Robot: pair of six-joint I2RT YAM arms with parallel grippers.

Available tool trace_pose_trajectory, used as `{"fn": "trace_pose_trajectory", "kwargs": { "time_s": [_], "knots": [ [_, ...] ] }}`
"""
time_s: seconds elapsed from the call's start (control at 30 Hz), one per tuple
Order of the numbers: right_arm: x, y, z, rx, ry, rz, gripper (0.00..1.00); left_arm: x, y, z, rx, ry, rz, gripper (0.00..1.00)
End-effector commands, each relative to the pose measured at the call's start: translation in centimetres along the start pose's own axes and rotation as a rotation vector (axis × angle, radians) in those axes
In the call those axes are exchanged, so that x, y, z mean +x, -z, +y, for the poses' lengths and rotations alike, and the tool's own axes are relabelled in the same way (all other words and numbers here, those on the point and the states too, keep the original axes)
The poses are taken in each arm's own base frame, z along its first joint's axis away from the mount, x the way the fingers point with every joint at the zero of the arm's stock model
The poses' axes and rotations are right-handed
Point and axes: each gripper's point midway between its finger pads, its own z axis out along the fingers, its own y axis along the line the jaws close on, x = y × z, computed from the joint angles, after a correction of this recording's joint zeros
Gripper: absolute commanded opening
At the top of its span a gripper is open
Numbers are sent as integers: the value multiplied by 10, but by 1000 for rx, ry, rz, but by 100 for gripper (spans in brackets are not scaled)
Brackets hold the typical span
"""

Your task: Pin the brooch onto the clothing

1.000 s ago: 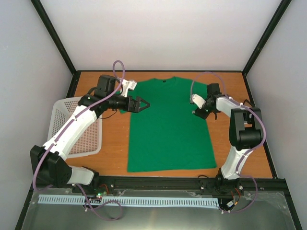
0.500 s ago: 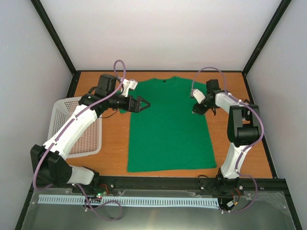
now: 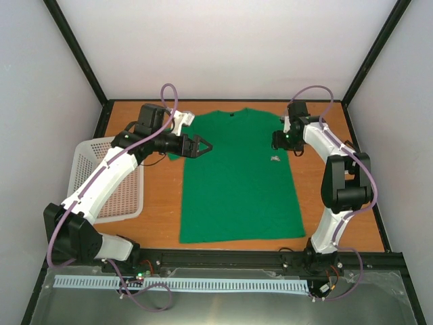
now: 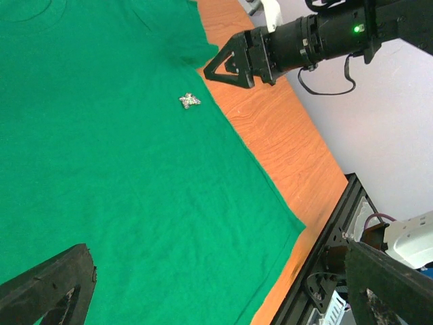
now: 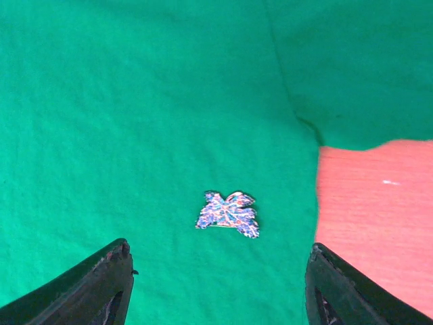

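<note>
The green T-shirt (image 3: 237, 183) lies flat on the wooden table, neckline at the far side. The small silvery brooch (image 3: 275, 158) lies on the shirt near its right sleeve. It also shows in the right wrist view (image 5: 228, 213) and the left wrist view (image 4: 189, 101). My right gripper (image 3: 279, 140) is open and empty, held just beyond the brooch over the right sleeve; the brooch lies ahead of its spread fingertips (image 5: 101, 284). My left gripper (image 3: 203, 146) is open and empty above the shirt's left shoulder (image 4: 101, 169).
A white mesh basket (image 3: 88, 159) stands at the left of the table beneath the left arm. Bare wood (image 3: 338, 183) shows to the right of the shirt. A black frame rail (image 3: 237, 257) runs along the near edge.
My right gripper has drawn back toward the far side, away from the shirt's right chest. The brooch now lies uncovered on the shirt where the gripper was. The left arm has not moved.
</note>
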Motion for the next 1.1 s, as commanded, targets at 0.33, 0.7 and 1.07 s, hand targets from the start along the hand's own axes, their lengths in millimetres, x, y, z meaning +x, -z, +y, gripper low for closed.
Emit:
{"fn": "trace_pose_trajectory", "kwargs": {
  "time_s": [0.33,0.7,1.07],
  "knots": [
    [23,-26,-10,183,-188,198,66,-11,11,-17,22,-56,-38,100],
    [26,-49,3,193,-173,257,60,-10,13,-19,29,-63,-42,100],
    [36,-61,-3,221,-180,306,59,-10,14,-18,22,-66,-44,100]
  ]
}}
